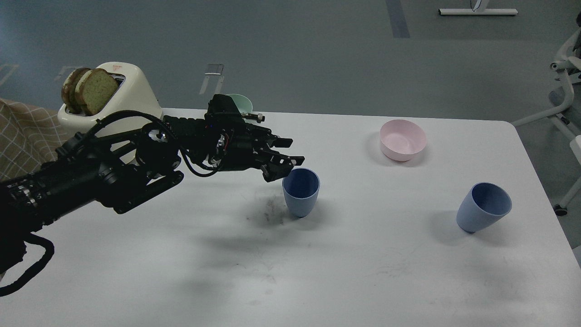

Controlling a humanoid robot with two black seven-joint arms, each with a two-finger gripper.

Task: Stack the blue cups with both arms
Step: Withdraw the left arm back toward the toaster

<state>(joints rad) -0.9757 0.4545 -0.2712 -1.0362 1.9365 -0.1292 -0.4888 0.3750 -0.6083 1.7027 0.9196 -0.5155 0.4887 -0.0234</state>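
One blue cup [300, 192] stands upright near the middle of the white table [363, 272]. My left gripper [290, 152] hovers just above and to the left of its rim, with its two fingers spread apart and nothing between them. The second blue cup [484, 206] stands alone at the right of the table, mouth up. My right arm is out of view.
A pale pink bowl [403, 140] sits at the back right. A pale green bowl [240, 103] is partly hidden behind my left arm at the back edge. A cream toaster [122, 102] with bread stands at the back left. A dark smudge [270, 211] marks the table beside the middle cup.
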